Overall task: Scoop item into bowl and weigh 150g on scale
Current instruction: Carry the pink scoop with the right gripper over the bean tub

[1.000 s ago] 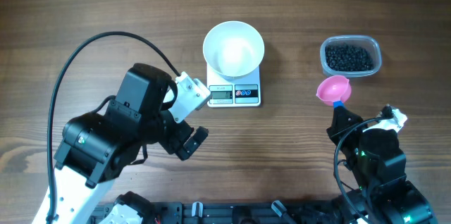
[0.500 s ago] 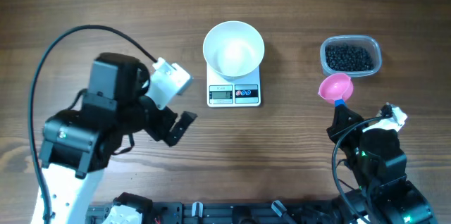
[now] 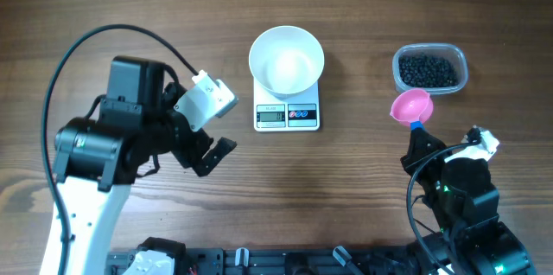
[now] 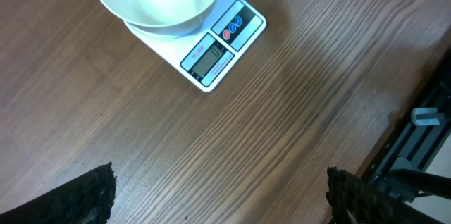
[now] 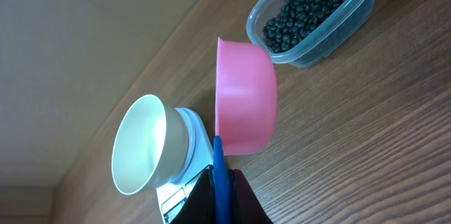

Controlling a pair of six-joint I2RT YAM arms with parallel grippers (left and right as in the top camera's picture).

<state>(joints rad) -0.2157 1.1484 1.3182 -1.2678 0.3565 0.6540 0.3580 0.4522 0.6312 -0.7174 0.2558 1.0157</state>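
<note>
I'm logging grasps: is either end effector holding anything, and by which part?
The right end effector pinches the pink scoop by its blue handle; the left end effector is open, empty.

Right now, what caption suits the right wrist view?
Right gripper holds pink scoop; white bowl on scale and clear tub of dark beads beyond.

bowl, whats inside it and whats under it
Nothing shows inside the white bowl. Under it sits the scale; only its display edge is visible, the platform is covered by the bowl.
</note>
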